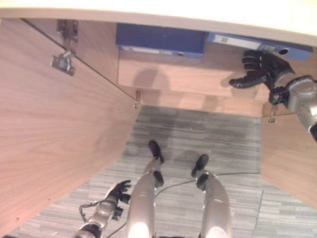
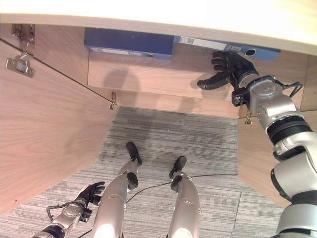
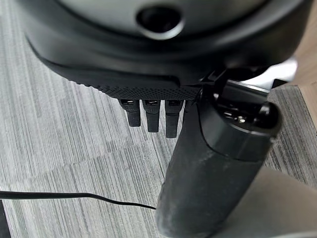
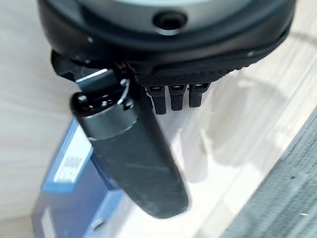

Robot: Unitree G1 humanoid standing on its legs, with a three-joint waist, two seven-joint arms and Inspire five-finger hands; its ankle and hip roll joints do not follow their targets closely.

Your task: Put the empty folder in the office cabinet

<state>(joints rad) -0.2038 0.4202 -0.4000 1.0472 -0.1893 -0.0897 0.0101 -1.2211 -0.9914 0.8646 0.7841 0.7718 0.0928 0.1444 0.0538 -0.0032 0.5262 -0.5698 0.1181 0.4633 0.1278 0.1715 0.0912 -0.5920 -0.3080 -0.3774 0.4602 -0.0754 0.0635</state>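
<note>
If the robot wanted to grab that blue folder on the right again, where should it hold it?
Probably by the spine end of the right blue folder, which faces out of the cabinet shelf. The right hand, open just in front, could come straight in and pinch it.

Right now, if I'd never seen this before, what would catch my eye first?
Probably the two blue folders lying on the shelf inside the open wooden cabinet, and the robot's right hand with fingers spread just in front of the right-hand one. The left hand hangs low over the grey striped carpet.
</note>
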